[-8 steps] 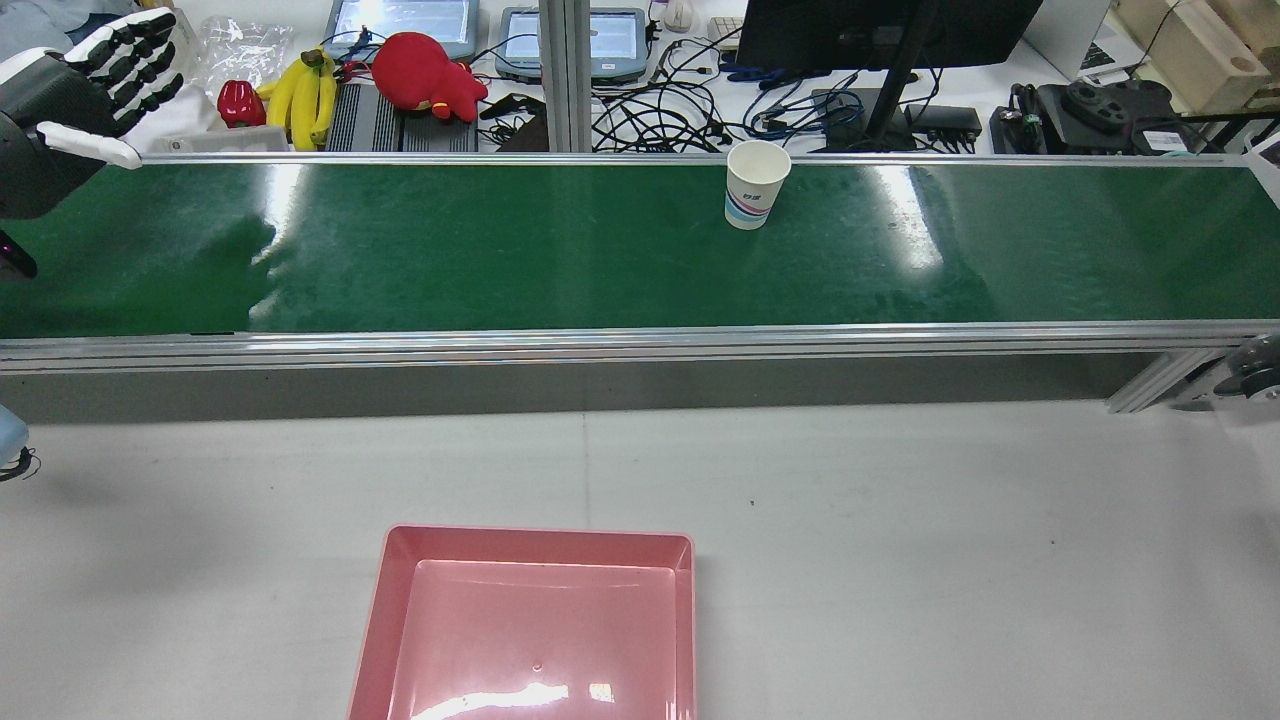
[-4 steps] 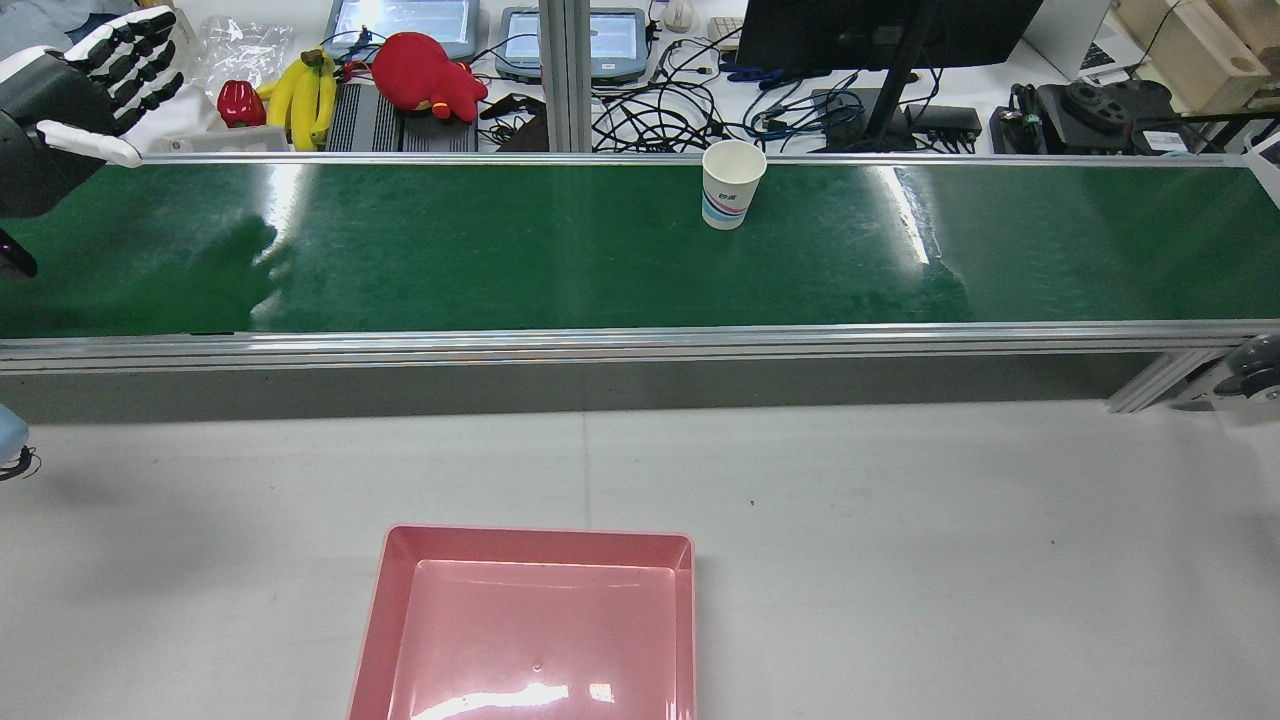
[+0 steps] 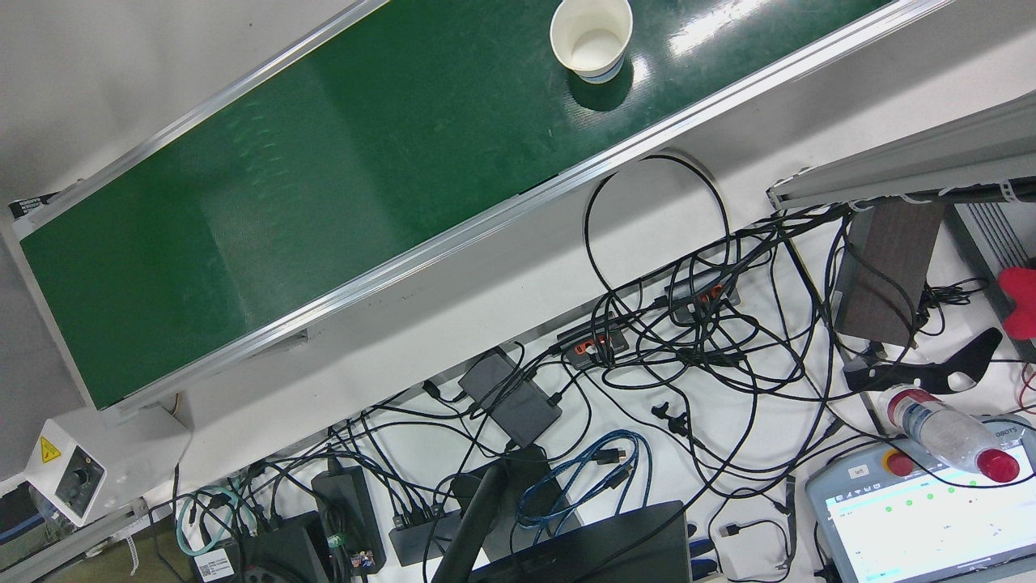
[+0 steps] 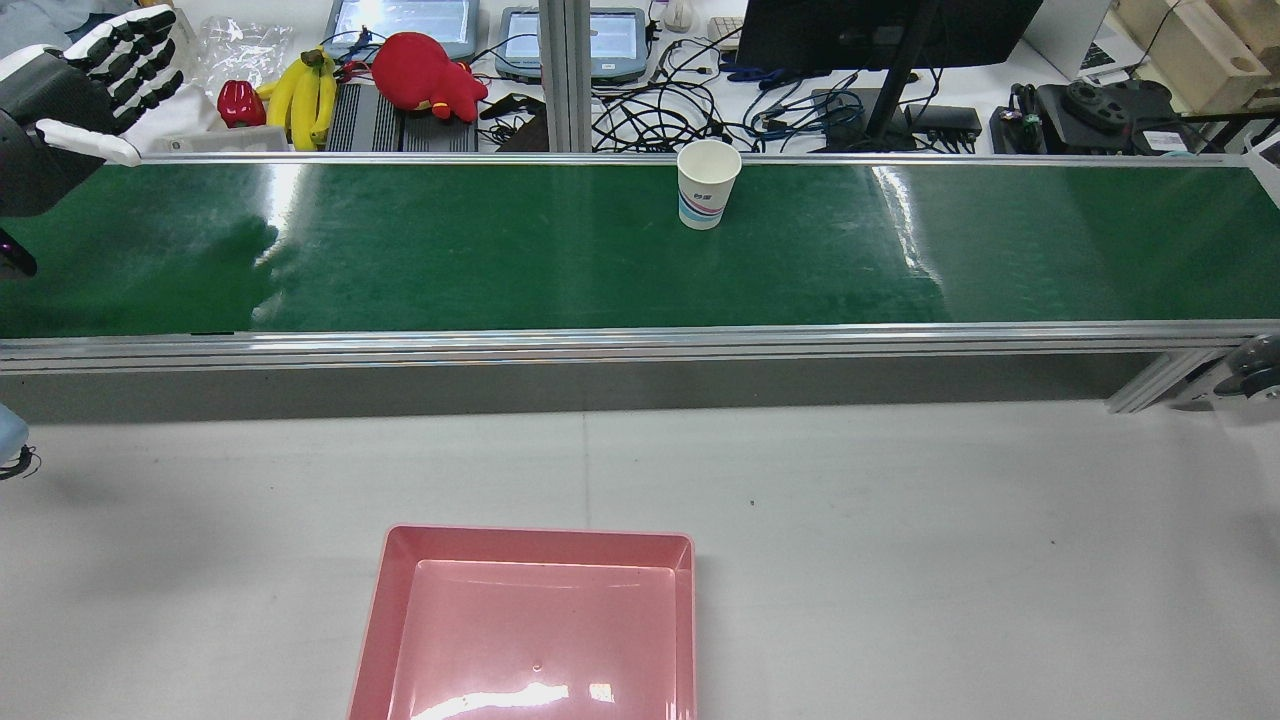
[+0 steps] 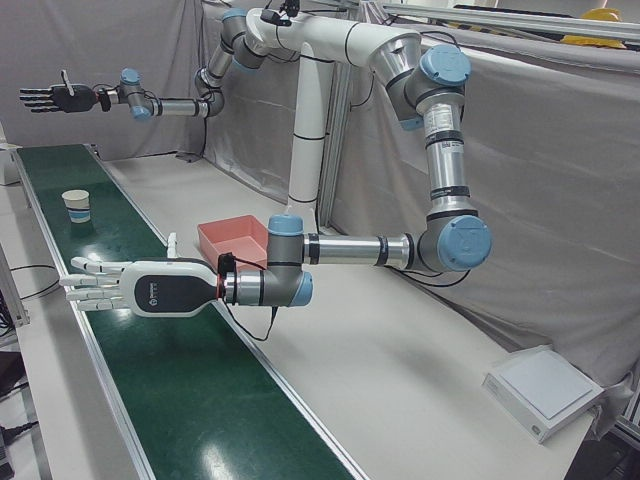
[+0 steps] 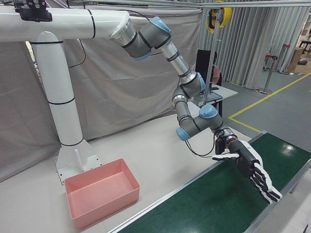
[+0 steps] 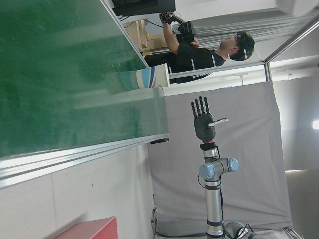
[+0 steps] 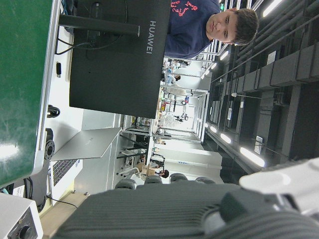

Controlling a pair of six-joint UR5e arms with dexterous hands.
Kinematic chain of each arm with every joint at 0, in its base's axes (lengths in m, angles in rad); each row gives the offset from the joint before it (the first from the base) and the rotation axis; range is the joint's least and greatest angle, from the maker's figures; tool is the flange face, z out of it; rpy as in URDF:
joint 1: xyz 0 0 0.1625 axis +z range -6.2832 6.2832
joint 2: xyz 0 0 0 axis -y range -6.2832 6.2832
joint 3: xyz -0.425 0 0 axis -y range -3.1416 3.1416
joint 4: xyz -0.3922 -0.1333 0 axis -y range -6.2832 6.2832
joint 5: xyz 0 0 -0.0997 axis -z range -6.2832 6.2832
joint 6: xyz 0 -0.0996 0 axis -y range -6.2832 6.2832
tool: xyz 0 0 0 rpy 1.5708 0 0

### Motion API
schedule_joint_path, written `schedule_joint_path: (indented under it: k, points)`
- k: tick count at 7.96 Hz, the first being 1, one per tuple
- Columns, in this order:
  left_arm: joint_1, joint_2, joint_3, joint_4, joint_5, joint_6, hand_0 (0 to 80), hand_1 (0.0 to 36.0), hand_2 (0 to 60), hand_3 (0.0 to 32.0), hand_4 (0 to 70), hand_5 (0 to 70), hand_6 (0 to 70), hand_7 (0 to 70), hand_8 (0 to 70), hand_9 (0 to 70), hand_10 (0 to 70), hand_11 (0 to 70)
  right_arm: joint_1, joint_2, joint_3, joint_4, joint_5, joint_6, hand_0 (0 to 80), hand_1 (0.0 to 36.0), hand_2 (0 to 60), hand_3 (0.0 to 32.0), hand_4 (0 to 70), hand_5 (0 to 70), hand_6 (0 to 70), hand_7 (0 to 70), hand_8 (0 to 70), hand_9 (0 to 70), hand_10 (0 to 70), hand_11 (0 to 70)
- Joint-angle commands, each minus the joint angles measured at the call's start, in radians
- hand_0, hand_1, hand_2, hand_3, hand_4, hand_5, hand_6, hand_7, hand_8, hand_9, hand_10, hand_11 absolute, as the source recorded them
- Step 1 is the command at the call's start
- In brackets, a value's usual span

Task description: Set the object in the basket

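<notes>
- Green conveyor belt (image 4: 450, 260) runs across the station, with a grey table on the robot's side and a cluttered bench beyond it.
- Paper cup (image 4: 709, 185) is seen upright and empty on the belt, close to the far edge, about mid-length.
- Change noted: over the last second the cup has been carried steadily along the belt toward the robot's left end. No tipping or wobble is seen.
- Left hand (image 4: 95, 70) is held raised at the left end of the belt, fingers spread wide, nothing held. Its pose is unchanged over the same second.
- Right hand (image 7: 202, 122) is held up at the opposite end, fingers also splayed and empty, well apart from the cup.
- Pink basket (image 4: 385, 600) is set at the table's near edge, empty, across the belt's near rail from the cup.
- Judgement: the cup is being delivered to the waiting left hand, so the grasp is not yet begun and the task is at its start.
- Interception is expected to need timing against belt motion.
- Risk: a light empty cup is easily knocked over or crushed, so a gentle wrap around the wall is advised.
</notes>
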State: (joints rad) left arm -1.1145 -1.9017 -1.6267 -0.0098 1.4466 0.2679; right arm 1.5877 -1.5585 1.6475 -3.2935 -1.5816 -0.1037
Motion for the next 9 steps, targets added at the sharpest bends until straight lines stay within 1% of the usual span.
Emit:
schedule_joint_path:
  k: [1, 2, 5, 6, 9]
  points:
    - [-0.001, 0.0, -0.001, 0.001, 0.0, -0.001, 58.6, 13.6, 0.0, 2.0, 0.5, 18.8, 0.0, 0.0, 0.0, 0.0, 1.4, 4.5, 0.0, 0.0, 0.0, 0.0, 0.0, -0.001, 0.0, 0.0, 0.0, 0.0, 0.0, 0.0, 0.0, 0.0, 0.0, 0.0, 0.0, 0.0]
    - [-0.001, 0.001, -0.001, 0.001, 0.0, -0.004, 59.0, 13.7, 0.0, 2.4, 0.2, 18.8, 0.0, 0.0, 0.0, 0.0, 1.3, 4.3, 0.0, 0.0, 0.0, 0.0, 0.0, -0.001, 0.0, 0.0, 0.0, 0.0, 0.0, 0.0, 0.0, 0.0, 0.0, 0.0, 0.0, 0.0]
    - [-0.001, -0.002, -0.002, 0.002, 0.002, -0.006, 59.6, 14.2, 0.0, 2.0, 1.0, 18.9, 0.0, 0.0, 0.0, 0.0, 1.4, 4.5, 0.0, 0.0, 0.0, 0.0, 0.0, 0.001, 0.0, 0.0, 0.0, 0.0, 0.0, 0.0, 0.0, 0.0, 0.0, 0.0, 0.0, 0.0]
    - [-0.001, 0.0, -0.022, 0.019, 0.0, -0.003, 59.0, 13.9, 0.0, 1.6, 1.1, 18.9, 0.0, 0.0, 0.0, 0.0, 1.5, 4.5, 0.0, 0.0, 0.0, 0.0, 0.0, 0.001, 0.0, 0.0, 0.0, 0.0, 0.0, 0.0, 0.0, 0.0, 0.0, 0.0, 0.0, 0.0]
    - [-0.001, 0.003, -0.024, 0.022, 0.0, -0.004, 58.6, 13.7, 0.0, 1.6, 0.8, 19.1, 0.0, 0.0, 0.0, 0.0, 1.5, 4.5, 0.0, 0.0, 0.0, 0.0, 0.0, 0.001, 0.0, 0.0, 0.0, 0.0, 0.0, 0.0, 0.0, 0.0, 0.0, 0.0, 0.0, 0.0]
